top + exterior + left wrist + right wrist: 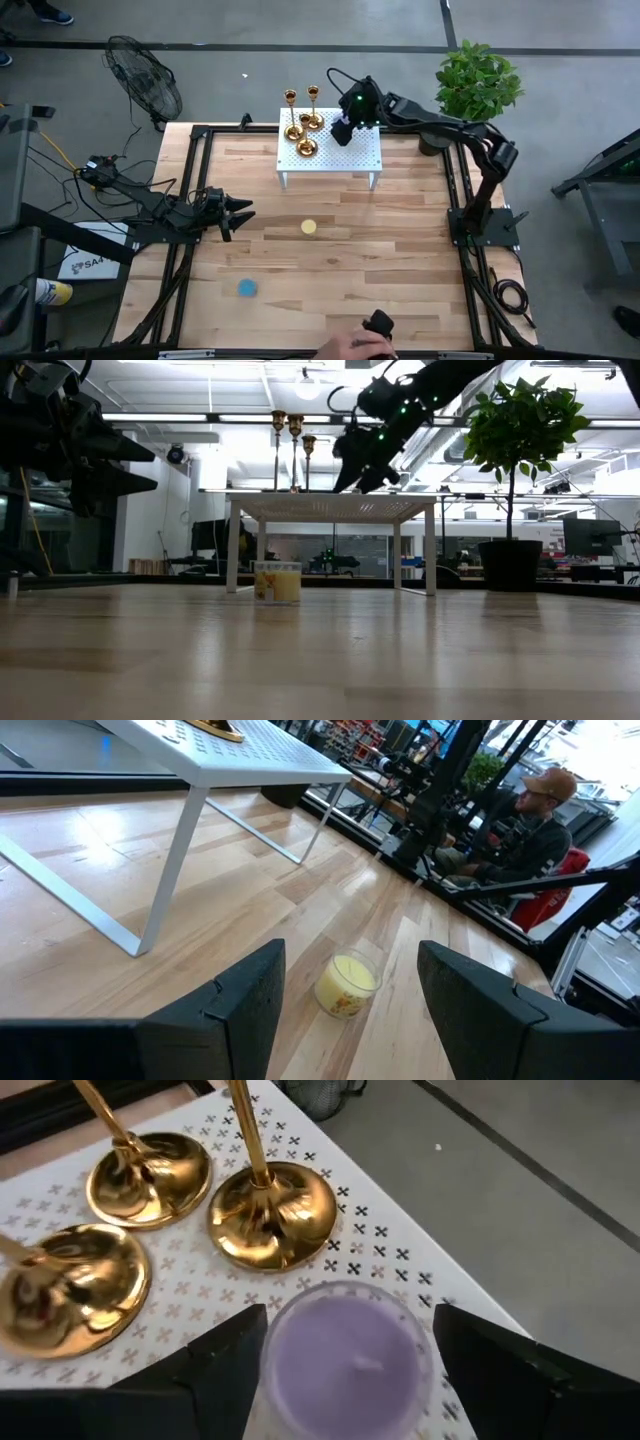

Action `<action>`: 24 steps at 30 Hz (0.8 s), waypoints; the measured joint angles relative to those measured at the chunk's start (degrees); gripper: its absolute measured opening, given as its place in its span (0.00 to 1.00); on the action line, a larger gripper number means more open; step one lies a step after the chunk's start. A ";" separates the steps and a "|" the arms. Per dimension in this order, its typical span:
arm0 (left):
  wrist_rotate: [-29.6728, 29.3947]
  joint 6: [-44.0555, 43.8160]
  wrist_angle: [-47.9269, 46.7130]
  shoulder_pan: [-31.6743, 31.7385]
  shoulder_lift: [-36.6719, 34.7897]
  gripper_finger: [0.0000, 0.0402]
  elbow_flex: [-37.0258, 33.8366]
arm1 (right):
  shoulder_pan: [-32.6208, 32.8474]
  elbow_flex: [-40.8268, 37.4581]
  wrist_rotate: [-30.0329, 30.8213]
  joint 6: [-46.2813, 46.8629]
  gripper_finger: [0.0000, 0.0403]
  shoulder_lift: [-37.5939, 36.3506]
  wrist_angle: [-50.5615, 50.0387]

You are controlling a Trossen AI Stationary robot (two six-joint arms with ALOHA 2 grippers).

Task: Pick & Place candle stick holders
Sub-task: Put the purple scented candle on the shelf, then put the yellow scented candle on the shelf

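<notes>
The right arm reaches across from its base, elbow bent, wrist angled downward. The right gripper (342, 130) points down with its fingers (215, 1355) spread wide. The left arm is folded back over its base, the left gripper (240, 213) open, fingers (250, 1005) apart.

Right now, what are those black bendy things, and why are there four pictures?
They are two robot arms, each ending in a pincer called a gripper. One camera looks down from above, one looks across the wooden table, and one rides on each wrist. The left gripper waits open and empty near a yellow candle. The right gripper is over the small white table, beside three golden candle stick holders. A purple candle is held between its fingers.
</notes>
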 joint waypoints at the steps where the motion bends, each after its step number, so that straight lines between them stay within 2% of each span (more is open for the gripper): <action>1: -0.01 -0.01 -0.01 0.00 -0.01 0.56 -0.01 | 0.00 0.00 0.05 0.12 0.70 -0.70 -0.60; 11: -0.01 0.00 0.00 0.00 0.00 0.56 0.00 | 1.82 0.02 0.03 0.02 0.70 -7.92 -8.36; 24: -0.02 0.00 0.00 0.00 -0.02 0.56 0.00 | 9.41 0.02 -4.26 -0.97 0.70 -12.46 -20.34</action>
